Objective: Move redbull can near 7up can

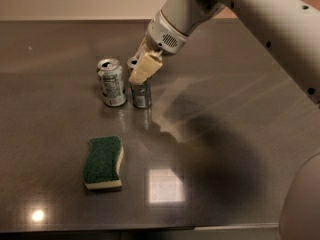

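The redbull can [141, 93], slim and silver with dark blue panels, stands upright on the dark table [225, 134]. It is just right of the 7up can [111, 82], a stouter pale can with greenish print, and almost touches it. My gripper [143, 67] comes down from the upper right and sits at the top of the redbull can, hiding part of its rim.
A green sponge with a yellow underside [103, 163] lies in front of the cans, toward the near left. My arm [260, 14] crosses the upper right and casts a shadow on the table right of the cans.
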`<state>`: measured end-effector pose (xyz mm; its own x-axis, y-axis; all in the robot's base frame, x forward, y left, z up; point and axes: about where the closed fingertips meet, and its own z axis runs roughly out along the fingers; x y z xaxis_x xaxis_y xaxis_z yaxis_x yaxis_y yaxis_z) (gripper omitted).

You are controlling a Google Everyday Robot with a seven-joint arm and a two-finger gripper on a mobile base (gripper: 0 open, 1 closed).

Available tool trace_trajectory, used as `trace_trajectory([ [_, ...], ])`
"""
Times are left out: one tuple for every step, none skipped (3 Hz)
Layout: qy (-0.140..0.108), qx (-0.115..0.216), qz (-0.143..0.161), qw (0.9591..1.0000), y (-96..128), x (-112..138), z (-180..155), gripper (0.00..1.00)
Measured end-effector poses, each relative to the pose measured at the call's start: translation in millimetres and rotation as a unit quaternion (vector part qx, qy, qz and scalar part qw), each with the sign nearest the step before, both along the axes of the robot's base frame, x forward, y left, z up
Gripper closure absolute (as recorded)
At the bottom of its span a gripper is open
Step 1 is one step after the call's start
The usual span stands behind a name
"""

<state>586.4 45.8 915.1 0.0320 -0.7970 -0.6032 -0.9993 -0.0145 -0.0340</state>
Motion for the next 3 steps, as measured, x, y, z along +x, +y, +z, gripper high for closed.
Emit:
trace_trajectory([
  [0.001,0.000,0.002,1.0000,2.2,-0.5,-0.5,0.12],
  [0.001,0.000,0.003,1.0000,3.7,-0.6,-1.5,0.00],
  [0.001,0.000,0.003,1.0000,3.8,-0.6,-1.6,0.00],
])
